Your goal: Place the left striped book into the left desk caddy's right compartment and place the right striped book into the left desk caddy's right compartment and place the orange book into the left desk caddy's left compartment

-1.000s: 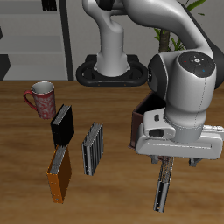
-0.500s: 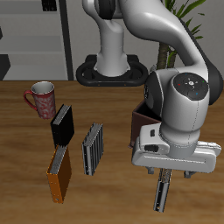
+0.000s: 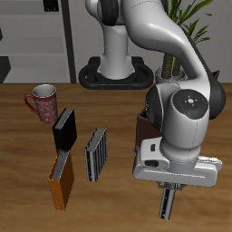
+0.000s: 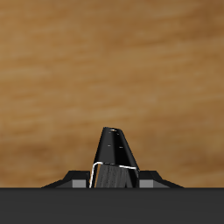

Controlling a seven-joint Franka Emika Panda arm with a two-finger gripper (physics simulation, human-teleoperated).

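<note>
Red mug [image 3: 42, 101] beside black book [image 3: 64, 130]; unobstructed

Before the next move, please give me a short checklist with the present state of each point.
1. Pincer above the left striped book: ok.
2. Book lies flat on the table: ok.
3. Pincer open or shut: cannot tell; the arm hides it.
4. Left desk caddy right compartment free: cannot tell; the arm covers it.
5. Right striped book and orange book out of the way: ok.
</note>
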